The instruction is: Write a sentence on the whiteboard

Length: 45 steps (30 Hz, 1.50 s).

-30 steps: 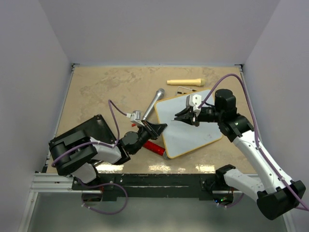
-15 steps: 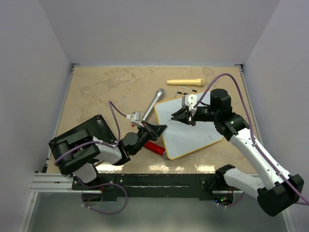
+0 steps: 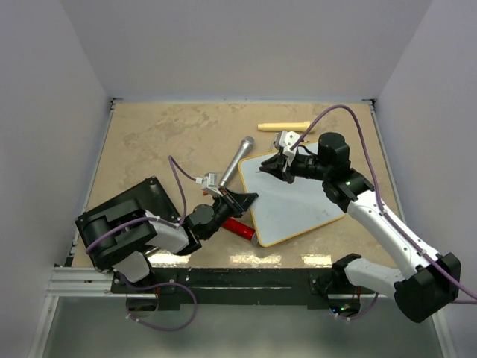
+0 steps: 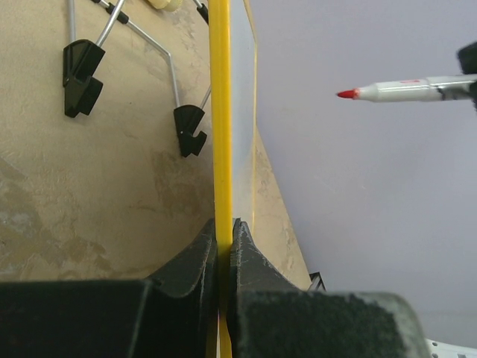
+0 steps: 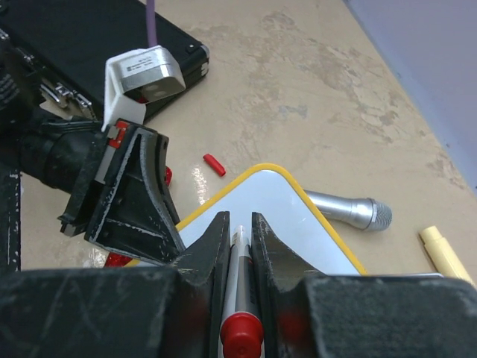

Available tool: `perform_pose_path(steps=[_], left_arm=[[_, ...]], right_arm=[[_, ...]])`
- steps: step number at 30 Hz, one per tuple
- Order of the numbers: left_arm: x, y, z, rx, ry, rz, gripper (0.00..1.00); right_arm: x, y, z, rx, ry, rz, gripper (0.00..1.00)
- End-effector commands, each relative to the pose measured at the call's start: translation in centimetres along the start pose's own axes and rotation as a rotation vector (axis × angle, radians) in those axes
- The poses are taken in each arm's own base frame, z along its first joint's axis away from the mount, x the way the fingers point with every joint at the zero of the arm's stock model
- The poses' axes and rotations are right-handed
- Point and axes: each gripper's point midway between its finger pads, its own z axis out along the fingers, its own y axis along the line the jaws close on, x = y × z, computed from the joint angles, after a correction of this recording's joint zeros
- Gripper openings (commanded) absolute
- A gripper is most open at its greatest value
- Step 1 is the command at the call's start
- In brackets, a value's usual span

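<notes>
The whiteboard (image 3: 294, 201) lies tilted on the table, its glossy white face blank; no sentence shows on it. My left gripper (image 3: 246, 200) is shut on the board's left frame edge; in the left wrist view the jaws (image 4: 223, 224) pinch the yellow frame (image 4: 220, 112). My right gripper (image 3: 277, 165) is shut on a red-tipped marker (image 5: 238, 257) and holds it over the board's far left corner (image 5: 291, 216). The marker tip (image 4: 346, 94) hangs off the surface in the left wrist view.
A silver microphone (image 3: 237, 160) lies beside the board's far left corner. A cream stick (image 3: 283, 126) lies behind the board. A red object (image 3: 238, 227) lies under my left gripper, with a small red cap (image 5: 214, 164) nearby. A black flat box (image 3: 127, 209) sits at left. The board's black wire feet (image 4: 82, 67) rest on the table.
My right gripper has moved left and toward the far edge with the marker, a little closer to the board's far left corner. My left gripper still holds the frame.
</notes>
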Motion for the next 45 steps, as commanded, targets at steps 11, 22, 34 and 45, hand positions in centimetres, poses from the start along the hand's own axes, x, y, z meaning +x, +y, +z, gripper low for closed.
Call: perform_pose_path(steps=[11, 22, 34, 45], left_arm=[[1.4, -1.0, 0.2, 0.079, 0.052, 0.127, 0.00], [1.6, -1.2, 0.2, 0.088, 0.054, 0.142, 0.00], [1.6, -1.3, 0.2, 0.094, 0.051, 0.155, 0.00], [1.4, -1.2, 0.0, 0.087, 0.041, 0.161, 0.00]], right_arm=[[1.7, -2.5, 1.4, 0.114, 0.024, 0.073, 0.00], [2.6, -2.8, 1.6, 0.127, 0.043, 0.081, 0.00], [4.3, -2.4, 2.1, 0.089, 0.104, 0.099, 0.00], [5.3, -1.6, 1.9, 0.049, 0.146, 0.111, 0.00]])
